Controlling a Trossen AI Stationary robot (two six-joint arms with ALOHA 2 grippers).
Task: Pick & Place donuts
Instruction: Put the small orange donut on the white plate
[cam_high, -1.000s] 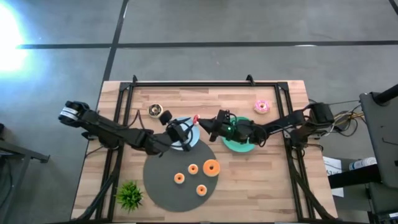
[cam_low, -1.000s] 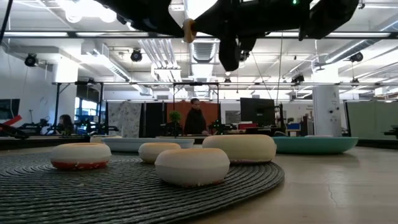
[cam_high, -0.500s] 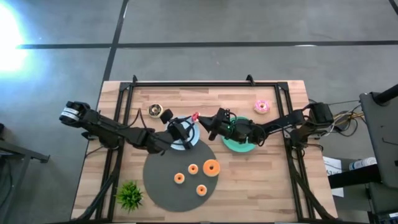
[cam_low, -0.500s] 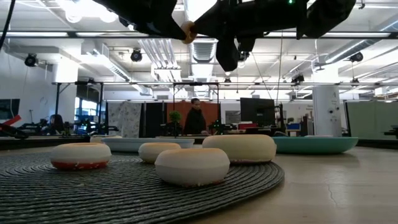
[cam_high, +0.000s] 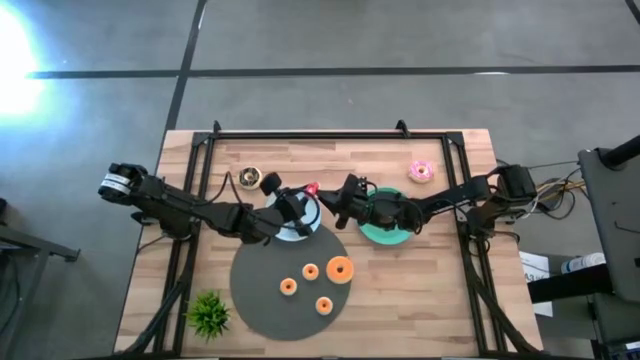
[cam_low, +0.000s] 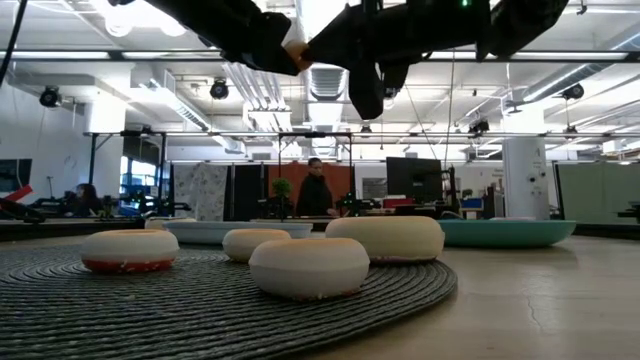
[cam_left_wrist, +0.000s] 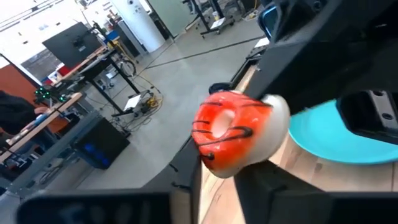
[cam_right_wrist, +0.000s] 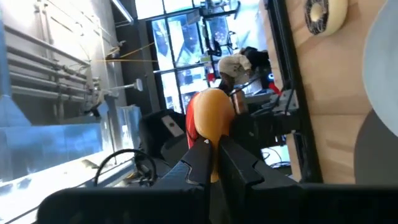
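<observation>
A red-iced donut (cam_high: 311, 188) hangs in the air over the far edge of the light blue plate (cam_high: 305, 228), between my two grippers. My right gripper (cam_high: 326, 196) reaches it from the table's right and is shut on it. My left gripper (cam_high: 299, 200) comes from the table's left, with its fingers about the same donut (cam_left_wrist: 231, 132). Several orange donuts (cam_high: 340, 268) lie flat on the round grey mat (cam_high: 262, 300). One pink donut (cam_high: 421, 171) and one brown donut (cam_high: 247, 178) lie on the bare wood at the far side. My left gripper has the red donut between its two fingers at the rim nearest it (cam_left_wrist: 214, 167). It comes about level from the table's left. The donut stands on edge, icing toward this arm, clear of the plate. My right gripper pinches the donut's opposite rim (cam_right_wrist: 209, 132) between its two fingers (cam_right_wrist: 233, 163), level from the table's right. The donut shows edge-on to it and is lifted clear of everything below.
A green plate (cam_high: 384, 235) lies under my right arm. A small green plant (cam_high: 208, 313) stands at the near left corner. A black frame (cam_high: 300, 134) runs along the table's far edge and sides. In the low view a person (cam_low: 314, 190) stands far behind the table.
My left gripper has been closing its fingers on the red donut that my right gripper holds. In the low view its fingers now cover part of the donut. The donut and my right gripper have stayed in place.
</observation>
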